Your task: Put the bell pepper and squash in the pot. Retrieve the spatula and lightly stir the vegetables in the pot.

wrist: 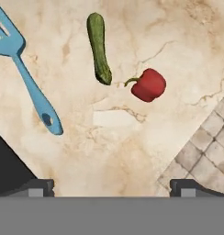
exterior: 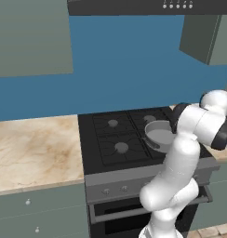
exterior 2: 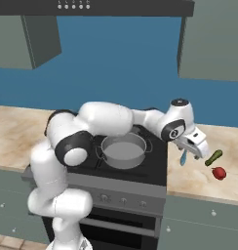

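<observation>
**Jaws wide, hovering over the marble with the vegetables below**

From the right base camera, nearest to me is the oven front under the stove, and just above it the pot sits on the near right burner, its pale grey inside bare. My arm reaches across over the pot and out to the right, and my gripper hangs above the marble counter just past the stove's edge, jaws spread as wide as they go, holding nothing.

Down through the hand camera, my two dark fingertips stand far apart at the bottom, with bare stone between them. Beyond them lies the spatula, flat on the counter, handle end toward me and slotted head pointing away. Beside it is the squash, lying lengthwise, and the bell pepper rests just off the squash's nearer end, its stem reaching toward it; whether they touch I cannot tell. All three lie on the counter, outside the pot.

Farther back, from the left base camera, the pot shows behind my forearm, then the blue wall and the range hood overhead.
</observation>
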Controlling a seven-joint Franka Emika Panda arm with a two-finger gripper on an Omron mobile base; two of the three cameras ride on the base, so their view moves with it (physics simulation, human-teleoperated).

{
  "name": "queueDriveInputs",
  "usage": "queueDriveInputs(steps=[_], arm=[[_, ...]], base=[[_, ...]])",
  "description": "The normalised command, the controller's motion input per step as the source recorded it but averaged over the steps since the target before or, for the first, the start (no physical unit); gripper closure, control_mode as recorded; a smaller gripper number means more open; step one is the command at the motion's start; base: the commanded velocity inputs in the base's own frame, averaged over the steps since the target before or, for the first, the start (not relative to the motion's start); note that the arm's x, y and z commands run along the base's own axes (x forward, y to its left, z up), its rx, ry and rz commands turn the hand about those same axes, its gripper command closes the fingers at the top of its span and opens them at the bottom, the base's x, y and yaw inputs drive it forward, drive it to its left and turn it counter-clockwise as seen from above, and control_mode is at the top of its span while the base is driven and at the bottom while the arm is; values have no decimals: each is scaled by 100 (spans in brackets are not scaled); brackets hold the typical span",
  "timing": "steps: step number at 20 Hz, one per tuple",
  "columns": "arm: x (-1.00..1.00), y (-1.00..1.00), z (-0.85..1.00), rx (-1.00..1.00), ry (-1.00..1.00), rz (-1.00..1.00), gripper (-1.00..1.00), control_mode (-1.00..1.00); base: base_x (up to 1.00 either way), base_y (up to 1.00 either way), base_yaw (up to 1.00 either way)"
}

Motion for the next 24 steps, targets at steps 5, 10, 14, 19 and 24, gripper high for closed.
queueDriveInputs(steps=[5,10,14,19,24], arm=[[37,-95,-25,5,8,-4,-100,-100],[-9,-53,1,8,0,1,-100,-100],[-16,-6,12,2,3,8,-100,-100],[0,2,-31,0,7,22,-100,-100],[3,2,-51,0,0,33,-100,-100]], base=[[0,0,0],[0,0,0],[0,0,0],[0,0,0],[0,0,0]])
